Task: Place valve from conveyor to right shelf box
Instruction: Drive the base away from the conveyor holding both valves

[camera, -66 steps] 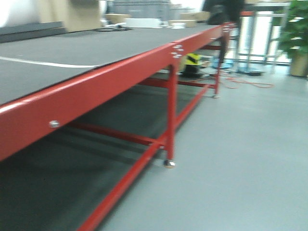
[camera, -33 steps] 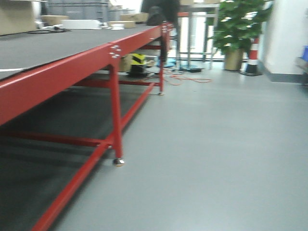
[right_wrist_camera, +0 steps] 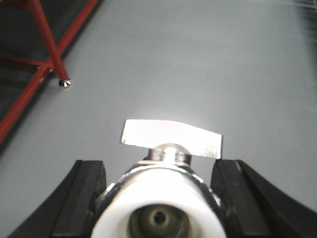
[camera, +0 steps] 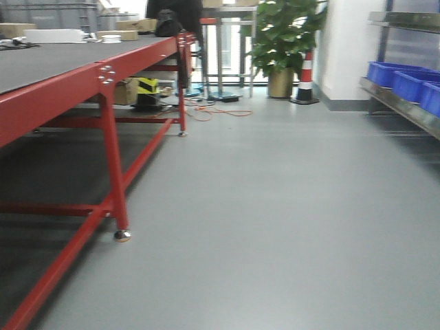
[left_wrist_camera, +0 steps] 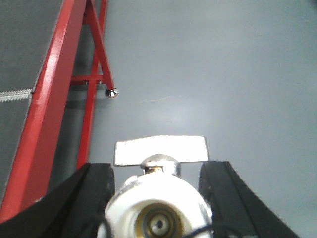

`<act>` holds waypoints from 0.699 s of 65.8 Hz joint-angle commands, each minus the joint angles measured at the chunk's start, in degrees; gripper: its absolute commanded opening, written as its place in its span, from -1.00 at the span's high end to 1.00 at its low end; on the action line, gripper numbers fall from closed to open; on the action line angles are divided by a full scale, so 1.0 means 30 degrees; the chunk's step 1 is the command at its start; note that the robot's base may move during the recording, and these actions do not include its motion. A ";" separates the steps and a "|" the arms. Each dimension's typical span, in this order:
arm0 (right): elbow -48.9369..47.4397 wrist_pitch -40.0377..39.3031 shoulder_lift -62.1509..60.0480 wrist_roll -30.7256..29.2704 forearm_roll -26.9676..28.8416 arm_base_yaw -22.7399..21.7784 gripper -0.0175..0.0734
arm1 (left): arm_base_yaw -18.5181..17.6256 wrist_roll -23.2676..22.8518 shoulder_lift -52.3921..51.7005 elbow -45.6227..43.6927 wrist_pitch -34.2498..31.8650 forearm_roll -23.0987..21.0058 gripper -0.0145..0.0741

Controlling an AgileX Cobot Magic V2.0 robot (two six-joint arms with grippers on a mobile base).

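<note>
**Two valves aloft, one in each gripper**

Smooth grey floor (camera: 275, 227) across a wide hall. On the left, one long conveyor (camera: 41, 62) with a dark grey belt on a red steel frame, one frame foot (camera: 122, 236) near and another far. On the right, one metal shelf (camera: 405, 111) carrying three blue plastic boxes (camera: 388, 71). Far back, one leafy potted plant (camera: 282, 34), with one red-and-white striped bollard (camera: 306, 75) just beside it.

Left gripper (left_wrist_camera: 156, 196): two black fingers (left_wrist_camera: 94, 191) closed narrow on one stubby grey metal valve (left_wrist_camera: 158, 210), white plastic cap toward the camera, flat silver lever (left_wrist_camera: 161, 150) on top. Right gripper (right_wrist_camera: 158, 196): same narrow grasp on a second valve (right_wrist_camera: 158, 206) of the same kind, its own flat lever (right_wrist_camera: 171, 138) also uppermost. Both valves held over bare floor, off the belt.
</note>
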 commanded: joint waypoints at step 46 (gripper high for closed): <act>-0.0358 -0.1282 -0.0190 -0.0055 -0.0088 0.0012 0.95 | -0.0070 -0.0094 -0.0183 -0.0256 -0.0865 -0.0200 0.92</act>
